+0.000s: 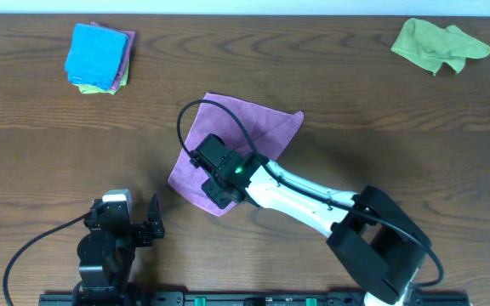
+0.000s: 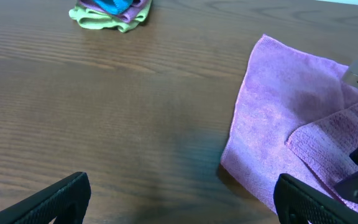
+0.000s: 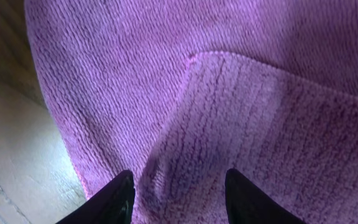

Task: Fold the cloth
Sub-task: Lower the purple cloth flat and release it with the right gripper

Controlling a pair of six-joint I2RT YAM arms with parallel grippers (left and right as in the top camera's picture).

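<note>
Right gripper (image 3: 179, 198) sits closest in its wrist view: both black fingertips (image 3: 118, 199) point down onto the cloth (image 3: 104, 81). Jaws partway apart. A low ridge of fabric lies between them and does not look pinched.

Cloth: purple-pink, at mid-table, spread out in a rough diamond seen from overhead. One flap is turned back over the layer below. Its rounded corner and hemmed edge show plainly in the right wrist view. Lower layer flat on the table (image 1: 356, 110). The near corner lies under the right gripper, towards the robot's side. Right arm reaches in diagonally from the near right edge, its white link over the bare wood beside the cloth.

Left gripper (image 2: 180, 186): jaws wide, nothing between them but wood. It hangs near the front edge, left of the cloth and apart from it. The cloth's left hem shows in its wrist view.

Far left corner: stack (image 1: 98, 55) of folded cloths, blue on top, pink and green edges beneath.

Far right corner: green cloth (image 1: 436, 44), crumpled, well apart from everything else.
</note>
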